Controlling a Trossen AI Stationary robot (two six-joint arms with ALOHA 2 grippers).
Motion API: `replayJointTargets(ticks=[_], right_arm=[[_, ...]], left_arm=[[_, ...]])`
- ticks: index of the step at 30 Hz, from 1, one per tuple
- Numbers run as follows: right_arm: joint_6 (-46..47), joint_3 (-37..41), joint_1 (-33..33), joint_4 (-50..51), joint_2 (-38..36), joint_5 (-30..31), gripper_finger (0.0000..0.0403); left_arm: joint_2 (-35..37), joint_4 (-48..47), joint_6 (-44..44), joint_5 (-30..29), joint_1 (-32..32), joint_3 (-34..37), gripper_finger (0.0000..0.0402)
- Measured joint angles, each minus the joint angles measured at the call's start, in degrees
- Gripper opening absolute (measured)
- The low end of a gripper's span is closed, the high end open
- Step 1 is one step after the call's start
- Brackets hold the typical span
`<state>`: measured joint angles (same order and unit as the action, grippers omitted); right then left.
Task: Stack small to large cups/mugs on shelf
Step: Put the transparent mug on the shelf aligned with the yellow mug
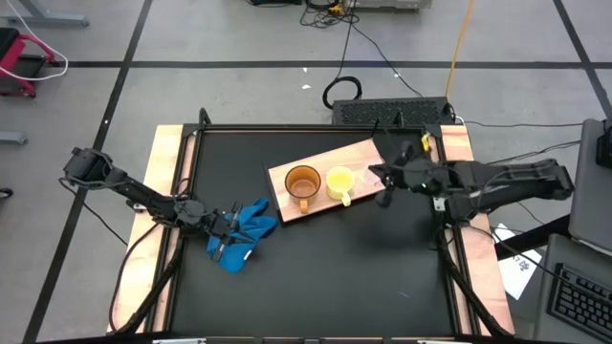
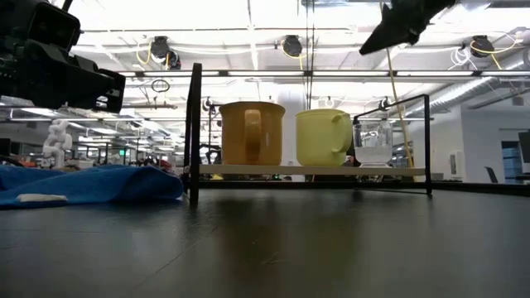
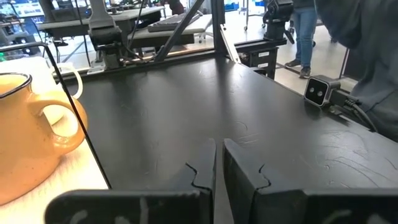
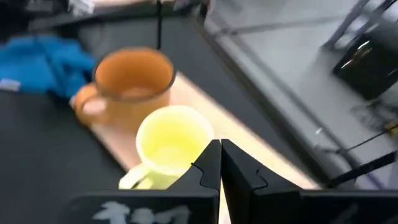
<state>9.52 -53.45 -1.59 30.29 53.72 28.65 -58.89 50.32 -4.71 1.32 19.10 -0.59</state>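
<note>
The light-wood shelf board (image 1: 325, 167) lies slantwise on the black table. On it stand the orange-brown mug (image 1: 303, 182) and, to its right, the yellow mug (image 1: 340, 181), both upright with their handles toward the near edge. The low view shows the small clear cup (image 2: 374, 142) upright on the board, right of the yellow mug (image 2: 323, 136). My right gripper (image 4: 219, 165) is shut and empty, up in the air over the board's right end, beside the yellow mug (image 4: 173, 146). My left gripper (image 3: 217, 165) is shut and empty at the near left, by the blue cloth (image 1: 247, 229).
The blue cloth (image 2: 83, 184) lies crumpled on the table at the near left. A thin black frame (image 2: 195, 132) runs around the tabletop. A small camera (image 3: 317, 93) sits at the table's edge. A person stands in the room beyond.
</note>
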Motion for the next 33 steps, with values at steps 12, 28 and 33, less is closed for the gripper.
replayJointTargets(ticks=[12,28,33], right_arm=[[-7.37,-5.35,13.12,10.08,6.97,-20.07,0.0075],[-18.97,-15.94,24.92,20.97,15.80,-20.10,0.0175],[-22.40,-18.25,28.29,23.55,19.23,-25.86,0.0182]], left_arm=[[0.00,0.36,-0.74,-1.44,-0.01,-0.01,0.0031],[0.00,0.34,-1.05,-3.88,-0.01,0.01,0.0031],[0.00,0.34,-1.16,-6.66,0.00,0.00,0.0031]])
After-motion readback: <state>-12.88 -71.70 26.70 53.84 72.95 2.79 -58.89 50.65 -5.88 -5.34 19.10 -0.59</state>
